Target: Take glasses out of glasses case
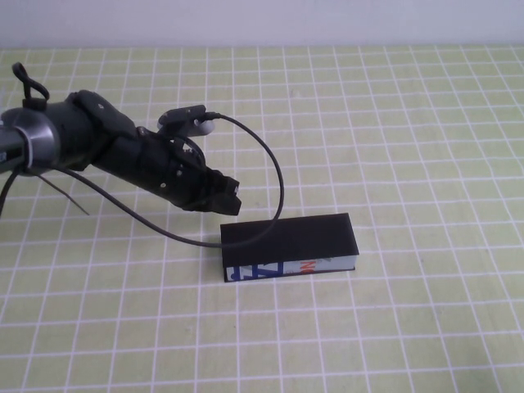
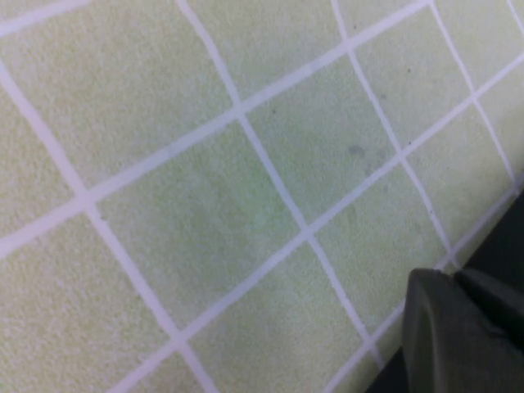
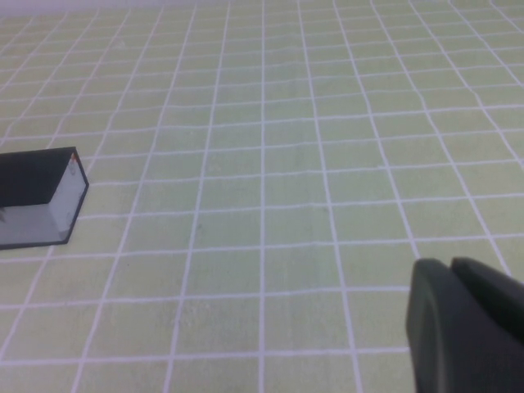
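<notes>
While the glasses case [image 1: 288,245] sits shut on the green checked surface [image 1: 426,147], white printed strip facing the camera, the left end effector [image 1: 227,199] hovers just off its back-left corner, fingers pressed together. Right end effector [image 3: 467,327] is well apart from the case; it's shut, holding nothing.

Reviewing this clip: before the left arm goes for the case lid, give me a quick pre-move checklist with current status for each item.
1. Glasses case lid shut flat, nothing lying on the lid, just the arm's cable crossing above its left end: ok.
2. Left hand close to the case's back left corner, above the cloth: ok.
3. Left hand fingers open enough for the lid: not ok.
4. Glasses inside the case: cannot tell, lid hides them.
5. Right hand away from the case, out of the high view: ok.
6. Cable looping in the air above the case, possible snag: not ok.
</notes>
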You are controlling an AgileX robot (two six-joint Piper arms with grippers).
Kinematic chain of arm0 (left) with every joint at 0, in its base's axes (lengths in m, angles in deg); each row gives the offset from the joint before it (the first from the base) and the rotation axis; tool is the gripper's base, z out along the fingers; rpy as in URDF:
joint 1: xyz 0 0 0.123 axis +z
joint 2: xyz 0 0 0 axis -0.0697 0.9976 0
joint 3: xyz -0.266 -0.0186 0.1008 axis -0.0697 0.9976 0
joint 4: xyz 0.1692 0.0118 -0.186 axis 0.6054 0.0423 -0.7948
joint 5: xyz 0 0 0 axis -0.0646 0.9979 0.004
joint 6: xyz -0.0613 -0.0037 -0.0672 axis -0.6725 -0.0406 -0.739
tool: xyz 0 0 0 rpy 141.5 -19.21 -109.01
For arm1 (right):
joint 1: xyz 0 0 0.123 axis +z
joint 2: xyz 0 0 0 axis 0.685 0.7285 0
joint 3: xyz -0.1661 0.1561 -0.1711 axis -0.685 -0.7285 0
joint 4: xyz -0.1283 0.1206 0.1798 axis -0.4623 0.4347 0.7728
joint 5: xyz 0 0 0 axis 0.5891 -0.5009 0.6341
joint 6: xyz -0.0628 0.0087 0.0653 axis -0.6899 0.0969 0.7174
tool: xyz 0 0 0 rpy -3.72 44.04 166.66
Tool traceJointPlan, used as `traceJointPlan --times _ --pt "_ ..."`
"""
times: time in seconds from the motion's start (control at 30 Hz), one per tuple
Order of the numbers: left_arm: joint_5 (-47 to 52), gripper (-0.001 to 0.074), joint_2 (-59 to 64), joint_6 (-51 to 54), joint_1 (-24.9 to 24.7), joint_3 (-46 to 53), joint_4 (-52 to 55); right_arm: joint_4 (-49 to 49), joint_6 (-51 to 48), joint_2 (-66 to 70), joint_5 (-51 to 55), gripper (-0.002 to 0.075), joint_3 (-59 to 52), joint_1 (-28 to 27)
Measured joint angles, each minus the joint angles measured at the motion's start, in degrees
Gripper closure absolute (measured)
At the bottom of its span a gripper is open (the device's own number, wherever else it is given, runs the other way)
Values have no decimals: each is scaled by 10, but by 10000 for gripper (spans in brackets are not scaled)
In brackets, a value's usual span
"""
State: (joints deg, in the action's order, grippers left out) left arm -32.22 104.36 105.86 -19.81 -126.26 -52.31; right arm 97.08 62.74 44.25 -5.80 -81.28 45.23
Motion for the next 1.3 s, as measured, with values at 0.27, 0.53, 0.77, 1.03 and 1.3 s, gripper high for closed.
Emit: traceJointPlan --times 0.27,0.53,0.77,1.03,1.3 --pt "-2 739 12 -9 0 -1 18 61 0 0 -90 743 0 0" --pt "-6 739 22 -11 0 -1 26 259 0 0 -165 743 0 0" --pt "-14 739 24 -14 0 -1 32 344 2 45 -23 743 73 0" --pt "-16 739 24 -18 0 -1 33 318 -113 302 218 743 266 0" --pt "-16 739 24 -22 0 -1 35 354 -263 561 279 743 400 14"
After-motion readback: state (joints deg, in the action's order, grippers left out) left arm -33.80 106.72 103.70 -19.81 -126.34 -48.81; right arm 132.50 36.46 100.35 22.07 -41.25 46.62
